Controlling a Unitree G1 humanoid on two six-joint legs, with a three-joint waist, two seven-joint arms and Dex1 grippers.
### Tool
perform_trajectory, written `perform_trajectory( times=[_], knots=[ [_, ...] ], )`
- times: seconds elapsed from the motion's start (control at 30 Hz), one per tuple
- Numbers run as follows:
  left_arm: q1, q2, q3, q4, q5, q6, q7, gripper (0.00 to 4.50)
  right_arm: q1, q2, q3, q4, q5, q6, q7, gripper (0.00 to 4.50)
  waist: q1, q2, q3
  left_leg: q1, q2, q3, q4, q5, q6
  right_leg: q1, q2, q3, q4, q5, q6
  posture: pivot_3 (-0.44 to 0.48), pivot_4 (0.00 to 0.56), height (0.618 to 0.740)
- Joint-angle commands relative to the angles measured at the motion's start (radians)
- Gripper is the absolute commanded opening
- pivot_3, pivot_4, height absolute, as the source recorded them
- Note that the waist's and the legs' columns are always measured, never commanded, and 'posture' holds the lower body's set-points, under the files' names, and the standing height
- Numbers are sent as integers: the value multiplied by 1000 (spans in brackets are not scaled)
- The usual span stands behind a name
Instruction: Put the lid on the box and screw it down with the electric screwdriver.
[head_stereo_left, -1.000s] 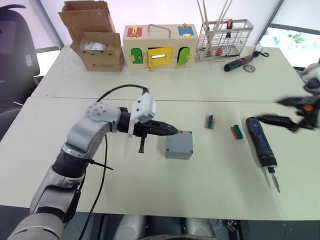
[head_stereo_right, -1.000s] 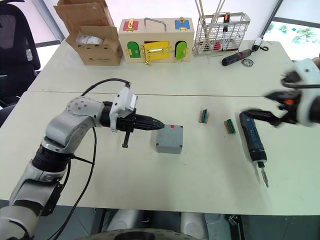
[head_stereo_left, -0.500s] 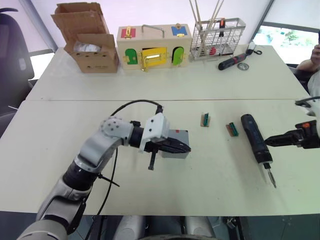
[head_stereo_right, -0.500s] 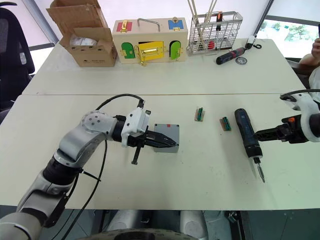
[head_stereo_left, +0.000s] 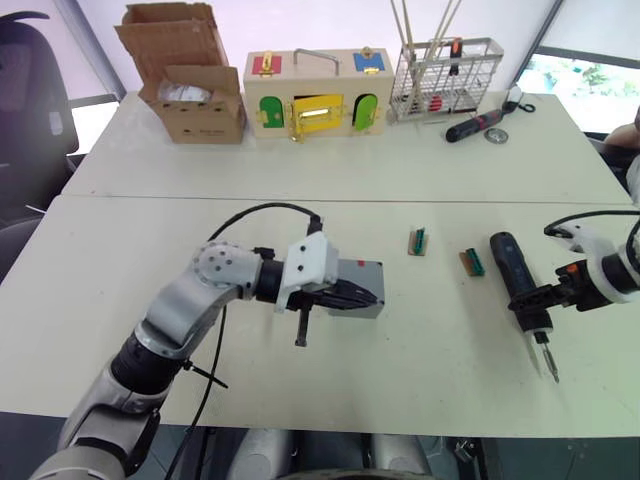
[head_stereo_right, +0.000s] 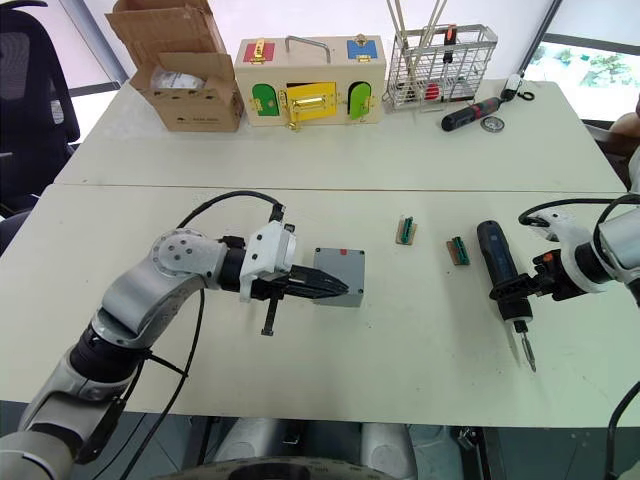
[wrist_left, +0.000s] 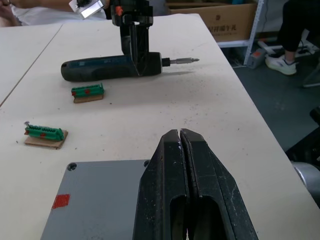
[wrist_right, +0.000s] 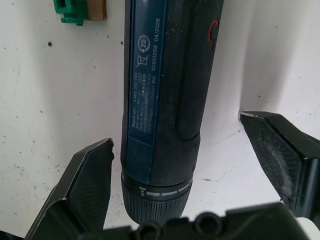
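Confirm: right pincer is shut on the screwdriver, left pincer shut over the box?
Not quite. The right pincer is open: its fingers straddle the screwdriver with gaps on both sides, as the right wrist view shows. The left pincer is shut over the box.

A small square grey box (head_stereo_right: 338, 276) sits flat near the middle of the white table, its lid (wrist_left: 95, 200) apparently already in place: the top reads as a smooth closed plate with a corner screw hole and a small red mark near its far edge, though the seam is hard to make out. Well to its right lies the electric screwdriver (head_stereo_right: 497, 268), a thick black cylinder with a bluish label, on its side, metal bit (head_stereo_right: 526, 350) pointing toward the table's near edge.
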Motion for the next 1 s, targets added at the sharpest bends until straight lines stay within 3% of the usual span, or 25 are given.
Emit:
perform_trajectory(
  times=[0.03, 0.23, 0.3, 0.67, 0.87, 1.0],
  knots=[
    [-8, -8, -3, -27, -3, 4, 13, 0, 33, 21, 22, -19, -43, -38, -16, 3950, 0, -1, 0, 0, 0, 0, 0, 0, 0, 0, 0, 0, 0, 0, 0, 0, 150, 740],
    [-16, -12, -5, -15, -3, 3, 10, 0, 110, 13, 22, -90, -94, -90, -16, 2301, 1, -4, -3, 1, 0, -1, 1, 0, 0, 1, 0, -1, 0, 0, 0, 0, 150, 740],
    [-19, -13, -6, -10, -3, 0, 7, 0, 142, 8, 17, -110, -107, -102, -15, 1974, 1, -6, -4, 1, 0, -2, 1, 0, 0, 1, 0, -1, 0, 0, 0, 0, 150, 740],
    [-33, -19, -10, 25, 9, -18, -2, 0, 240, 20, -78, -154, -127, -115, -30, 1974, 8, -8, -5, 1, -1, -6, 1, 0, 0, 4, 0, -3, -1, 0, 0, 0, 150, 740],
    [-57, -12, 25, 96, -5, -30, -18, 0, 113, 81, -292, -62, -41, -107, -22, 1958, -8, -10, -6, 2, -1, -5, 1, 0, -1, 6, 0, -2, -2, 0, 0, 0, 150, 740],
    [-95, 3, 42, 180, 8, -62, -53, 0, 67, 60, -525, -91, 88, 10, -29, 1958, -7, 5, -4, 0, -1, -2, 0, 1, -1, 0, 0, 0, 1, 0, 0, 0, 150, 740]
  ],
)
